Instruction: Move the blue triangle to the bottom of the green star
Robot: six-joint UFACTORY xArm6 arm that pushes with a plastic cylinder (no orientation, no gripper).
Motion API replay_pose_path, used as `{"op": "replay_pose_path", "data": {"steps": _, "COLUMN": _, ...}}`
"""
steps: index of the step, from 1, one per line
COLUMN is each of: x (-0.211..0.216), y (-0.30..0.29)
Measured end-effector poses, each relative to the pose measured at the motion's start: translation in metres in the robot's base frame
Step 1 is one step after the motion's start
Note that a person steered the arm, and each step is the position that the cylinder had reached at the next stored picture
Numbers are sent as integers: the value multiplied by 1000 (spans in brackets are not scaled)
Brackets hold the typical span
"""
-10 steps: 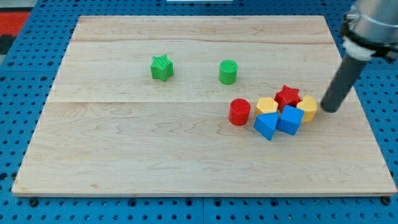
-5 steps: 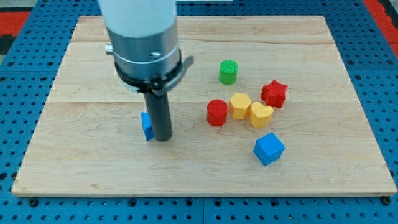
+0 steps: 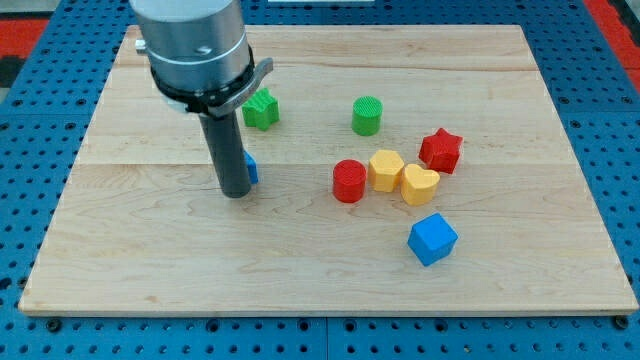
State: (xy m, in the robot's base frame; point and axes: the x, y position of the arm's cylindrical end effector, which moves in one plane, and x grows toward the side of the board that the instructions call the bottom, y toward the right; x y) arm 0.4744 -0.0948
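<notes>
My tip is resting on the wooden board; there are no jaws on this rod, so no opening is showing. The blue triangle is sitting just beside the rod on the view's right, apparently touching it and mostly hidden behind it. The green star is lying toward the view's top from my tip, just above the triangle. Well apart to the view's right of my tip, the red cylinder, yellow hexagon and yellow heart are sitting in a touching row; the red star, green cylinder and blue cube are standing around them.
</notes>
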Motion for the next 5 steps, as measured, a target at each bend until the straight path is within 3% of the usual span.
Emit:
{"op": "replay_pose_path", "data": {"steps": 3, "x": -5, "y": 25}}
{"op": "replay_pose_path", "data": {"steps": 5, "x": 7, "y": 81}}
